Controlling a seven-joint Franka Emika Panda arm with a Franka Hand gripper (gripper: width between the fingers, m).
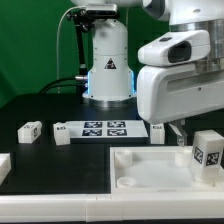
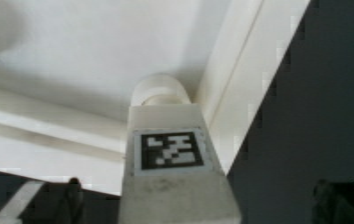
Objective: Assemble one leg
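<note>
A leg (image 2: pixel 170 150), a small white block with a square marker on its face, stands with its rounded end on the large white panel (image 2: pixel 67 50), close to the panel's raised edge. My gripper (image 2: pixel 200 208) straddles the leg's near end. Its dark fingertips (image 2: pixel 58 200) stand well out on both sides with dark gaps to the leg, so it is open and not touching. In the exterior view the same leg (image 1: pixel 208 152) stands upright at the panel's (image 1: pixel 150 170) right end, with my gripper (image 1: pixel 183 131) just above and beside it under the big white arm.
The marker board (image 1: pixel 100 128) lies mid-table before the robot base (image 1: pixel 108 70). Three more legs lie near it, one at the exterior view's left (image 1: pixel 28 129) and one (image 1: pixel 62 135) at each end of the board. A white part (image 1: pixel 3 165) shows at the left edge.
</note>
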